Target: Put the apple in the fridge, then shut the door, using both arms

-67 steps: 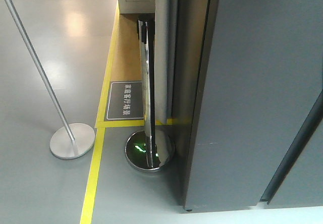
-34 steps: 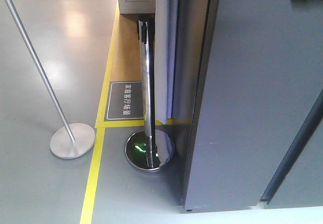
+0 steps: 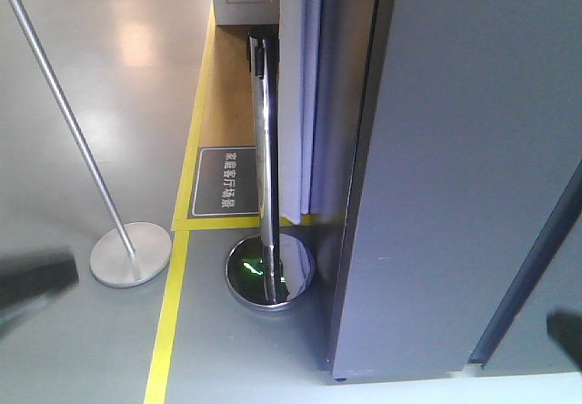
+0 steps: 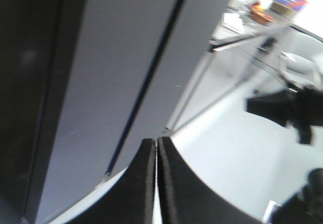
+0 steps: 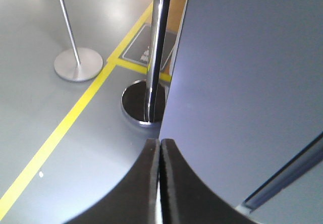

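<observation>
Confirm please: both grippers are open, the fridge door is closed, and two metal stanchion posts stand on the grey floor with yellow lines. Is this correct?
Not quite: the grippers are shut, not open. The left wrist view shows the left gripper with its fingers pressed together, and the right wrist view shows the same for the right gripper. The rest holds: the door looks closed, and two stanchion posts stand on the floor.

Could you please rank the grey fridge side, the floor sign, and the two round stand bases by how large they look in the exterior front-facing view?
1. Fridge, by far the largest.
2. Floor sign.
3. Shiny chrome base and matte grey base: these look alike, so I would not rank them.
</observation>
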### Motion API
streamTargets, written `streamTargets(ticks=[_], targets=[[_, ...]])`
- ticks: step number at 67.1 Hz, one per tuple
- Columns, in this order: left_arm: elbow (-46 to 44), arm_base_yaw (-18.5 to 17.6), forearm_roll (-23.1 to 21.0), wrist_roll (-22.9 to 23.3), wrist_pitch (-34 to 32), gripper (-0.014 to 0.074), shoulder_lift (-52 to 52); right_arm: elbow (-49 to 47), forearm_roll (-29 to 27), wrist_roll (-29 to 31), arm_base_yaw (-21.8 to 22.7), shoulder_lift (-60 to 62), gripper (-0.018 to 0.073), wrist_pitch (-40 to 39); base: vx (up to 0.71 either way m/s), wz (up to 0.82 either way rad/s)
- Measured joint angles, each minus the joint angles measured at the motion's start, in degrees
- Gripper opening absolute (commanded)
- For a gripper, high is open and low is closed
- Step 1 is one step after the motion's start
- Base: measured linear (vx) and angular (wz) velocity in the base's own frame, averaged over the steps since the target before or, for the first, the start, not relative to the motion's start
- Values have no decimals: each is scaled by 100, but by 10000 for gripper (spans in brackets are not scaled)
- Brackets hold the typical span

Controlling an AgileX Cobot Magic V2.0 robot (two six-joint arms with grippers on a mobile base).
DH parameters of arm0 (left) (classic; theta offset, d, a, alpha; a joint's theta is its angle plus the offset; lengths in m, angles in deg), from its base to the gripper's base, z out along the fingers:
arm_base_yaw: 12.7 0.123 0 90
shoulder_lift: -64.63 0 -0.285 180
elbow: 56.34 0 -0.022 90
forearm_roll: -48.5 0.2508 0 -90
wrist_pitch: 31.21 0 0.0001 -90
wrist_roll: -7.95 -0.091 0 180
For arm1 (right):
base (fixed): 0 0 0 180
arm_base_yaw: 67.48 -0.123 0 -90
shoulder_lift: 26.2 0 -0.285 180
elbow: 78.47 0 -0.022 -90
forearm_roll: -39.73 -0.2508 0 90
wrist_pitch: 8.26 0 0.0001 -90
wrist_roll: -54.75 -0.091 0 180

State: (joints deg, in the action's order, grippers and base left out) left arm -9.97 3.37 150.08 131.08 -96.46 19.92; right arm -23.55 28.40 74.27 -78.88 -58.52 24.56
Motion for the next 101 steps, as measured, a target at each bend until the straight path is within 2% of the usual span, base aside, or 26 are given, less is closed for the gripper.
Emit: streamTargets(ticks=[12, 17, 38, 45, 56, 61, 69, 75, 84, 87, 91, 95, 101], targets=[[549, 0, -98, 0, 526, -8, 393, 277, -12, 0, 0, 366, -6, 9, 0, 0], [557, 0, -481, 0, 613, -8, 426, 295, -12, -5, 0, 372, -6, 34, 0, 0], [557, 0, -2725, 0, 652, -8, 432, 302, -22, -5, 0, 372, -6, 45, 0, 0], [557, 0, -2968, 0, 561, -8, 432, 302, -22, -5, 0, 372, -6, 45, 0, 0], [557, 0, -3045, 0, 439, -8, 432, 302, -22, -5, 0, 372, -6, 45, 0, 0], [557, 0, -3289, 0, 507, -8, 432, 302, -22, -5, 0, 372, -6, 45, 0, 0], [557, 0, -4205, 0, 744, -8, 432, 302, -22, -5, 0, 372, -6, 45, 0, 0], [557, 0, -5189, 0, 881, -8, 432, 302, -22, -5, 0, 372, -6, 45, 0, 0], [557, 0, -6442, 0, 956, -8, 432, 302, -22, -5, 0, 372, -6, 45, 0, 0], [557, 0, -6684, -13, 956, -8, 432, 302, -22, -5, 0, 372, -6, 45, 0, 0], [557, 0, -6815, -123, 956, -8, 432, 302, -22, -5, 0, 372, -6, 45, 0, 0], [557, -12, -6722, -464, 1007, -8, 432, 302, -22, -5, 0, 372, -6, 45, 0, 0], [557, -102, -6332, -1501, 1104, -8, 432, 302, -22, -5, 0, 372, -6, 45, 0, 0]])
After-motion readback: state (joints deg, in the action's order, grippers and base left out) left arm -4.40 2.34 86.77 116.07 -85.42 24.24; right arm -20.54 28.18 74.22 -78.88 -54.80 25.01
